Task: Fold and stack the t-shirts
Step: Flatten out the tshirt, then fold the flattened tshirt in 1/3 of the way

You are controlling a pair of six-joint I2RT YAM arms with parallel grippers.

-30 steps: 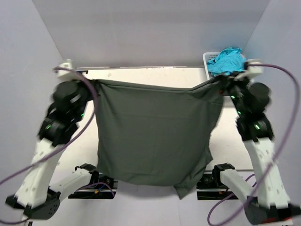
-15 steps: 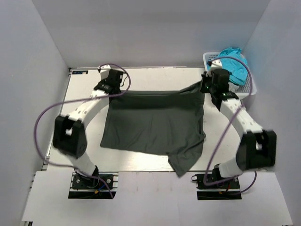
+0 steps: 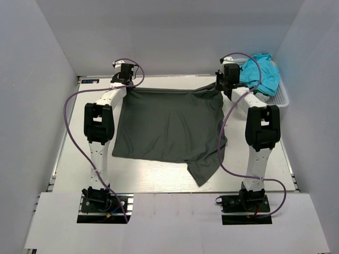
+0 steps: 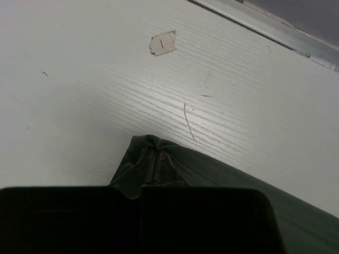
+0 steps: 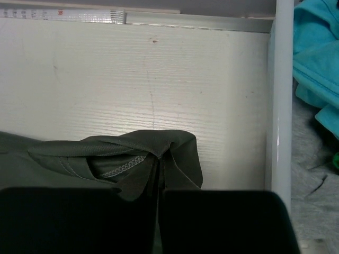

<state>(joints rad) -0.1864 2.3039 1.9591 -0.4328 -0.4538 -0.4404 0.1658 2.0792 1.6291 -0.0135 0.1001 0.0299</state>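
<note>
Nothing folded yet: the dark charcoal-grey cloth t-shirt [image 3: 169,127] lies spread on the white bench [image 3: 69,137], both jaws clamped on its far corners, a turquoise cloth tee [image 3: 259,74] waiting.

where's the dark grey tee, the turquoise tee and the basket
dark grey tee [image 3: 169,124], top view, middle of its body
turquoise tee [image 3: 267,76], top view, bunched cloth in the basket
basket [image 5: 282,106], right wrist view, its white rim

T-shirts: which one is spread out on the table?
The dark charcoal-grey t-shirt lies flat on the table; the turquoise t-shirt is bunched in the white basket.
</note>
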